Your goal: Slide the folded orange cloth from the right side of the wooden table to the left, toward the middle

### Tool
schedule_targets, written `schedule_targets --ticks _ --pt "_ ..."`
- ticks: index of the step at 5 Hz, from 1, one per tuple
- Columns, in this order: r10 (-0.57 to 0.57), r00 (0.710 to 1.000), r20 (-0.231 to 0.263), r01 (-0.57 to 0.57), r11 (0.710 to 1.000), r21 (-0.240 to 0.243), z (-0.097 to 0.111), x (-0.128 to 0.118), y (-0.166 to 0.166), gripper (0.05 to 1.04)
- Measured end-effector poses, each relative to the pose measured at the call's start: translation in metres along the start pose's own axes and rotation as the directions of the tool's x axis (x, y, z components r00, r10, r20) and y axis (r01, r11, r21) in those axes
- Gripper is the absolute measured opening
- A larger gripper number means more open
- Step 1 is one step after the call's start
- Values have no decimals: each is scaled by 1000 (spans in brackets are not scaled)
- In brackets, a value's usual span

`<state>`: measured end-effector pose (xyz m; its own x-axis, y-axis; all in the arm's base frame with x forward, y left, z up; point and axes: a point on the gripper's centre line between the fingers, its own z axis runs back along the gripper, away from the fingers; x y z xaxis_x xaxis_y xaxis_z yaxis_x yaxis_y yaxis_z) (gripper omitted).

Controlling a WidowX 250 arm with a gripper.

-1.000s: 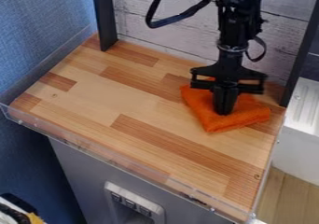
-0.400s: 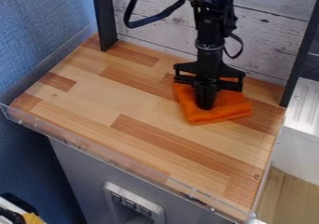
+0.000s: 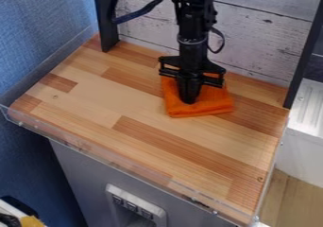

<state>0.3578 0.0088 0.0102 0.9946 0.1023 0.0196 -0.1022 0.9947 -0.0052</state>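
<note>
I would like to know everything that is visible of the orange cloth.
The orange cloth lies on the wooden tabletop, toward its back edge. It looks soft and plain, folded into a rough square, with layers showing along its front edge. The black hand points down onto it, touching its top and hiding part.

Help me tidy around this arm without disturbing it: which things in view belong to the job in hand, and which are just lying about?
In the job:
- gripper, down at the cloth
- orange cloth
- wooden tabletop under it

Apart from it:
- yellow item, lower left corner
- white ribbed unit, at right
</note>
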Motion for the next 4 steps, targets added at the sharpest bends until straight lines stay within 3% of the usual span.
schedule_targets --ticks 3,4 --pt "-80 996 -26 80 997 2 3 -2 40 82" --pt "-106 993 -59 105 994 -7 4 -6 43 218"
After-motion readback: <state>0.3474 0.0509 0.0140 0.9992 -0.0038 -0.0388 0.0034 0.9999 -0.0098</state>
